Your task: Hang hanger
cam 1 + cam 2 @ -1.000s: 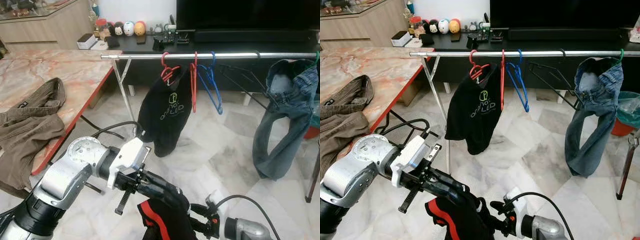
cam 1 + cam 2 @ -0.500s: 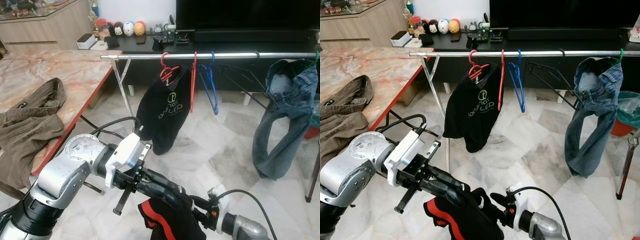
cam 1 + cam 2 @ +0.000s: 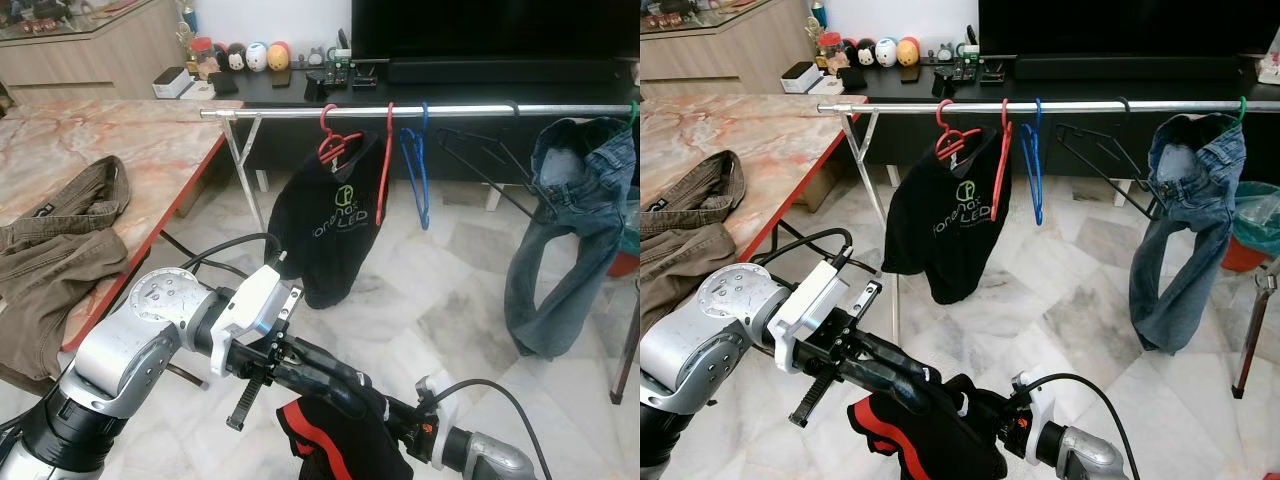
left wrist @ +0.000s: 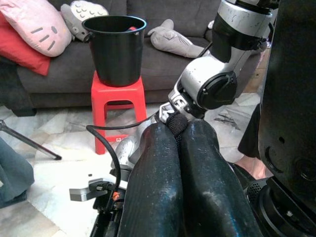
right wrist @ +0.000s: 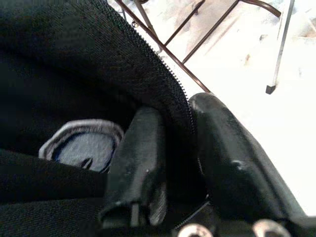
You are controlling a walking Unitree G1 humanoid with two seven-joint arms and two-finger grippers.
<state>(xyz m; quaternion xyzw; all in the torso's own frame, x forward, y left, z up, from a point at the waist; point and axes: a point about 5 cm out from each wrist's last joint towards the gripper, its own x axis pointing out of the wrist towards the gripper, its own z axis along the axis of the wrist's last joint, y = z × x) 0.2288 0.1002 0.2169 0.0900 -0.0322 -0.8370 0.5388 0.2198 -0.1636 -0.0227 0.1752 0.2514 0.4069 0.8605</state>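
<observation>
Both grippers hold a black-and-red garment (image 3: 335, 445) low down, well short of the rail (image 3: 420, 112). Right gripper (image 5: 173, 148) pinches its zippered edge; left gripper (image 4: 180, 136) looks clamped shut on it too. Soft, floppy stuff; grabbing near the collar probably beats loose fabric.

Rail (image 3: 450, 110): one, in front of me.
Red hangers: two, one (image 3: 335, 145) under a shirt and one (image 3: 386, 170) bare.
Blue hanger (image 3: 420, 170): one.
Black hanger (image 3: 480, 160): one.
Green hanger (image 3: 1243, 105): one; I see just its hook.
Hangers on the rail, all told: five.
Shirt (image 3: 330, 230): one, black.
Jeans (image 3: 560, 240): one pair.
Trousers (image 3: 60, 250): one brown pair, as far as I can tell.
Table (image 3: 150, 140): one.
Black-and-red garment (image 3: 335, 440): one.
My grippers: two, left gripper (image 4: 178, 129) and right gripper (image 5: 173, 113).
Round toys (image 3: 258, 55): four that I can count.
Bucket (image 4: 114, 49): one.
Stool (image 4: 118, 98): one, red.
</observation>
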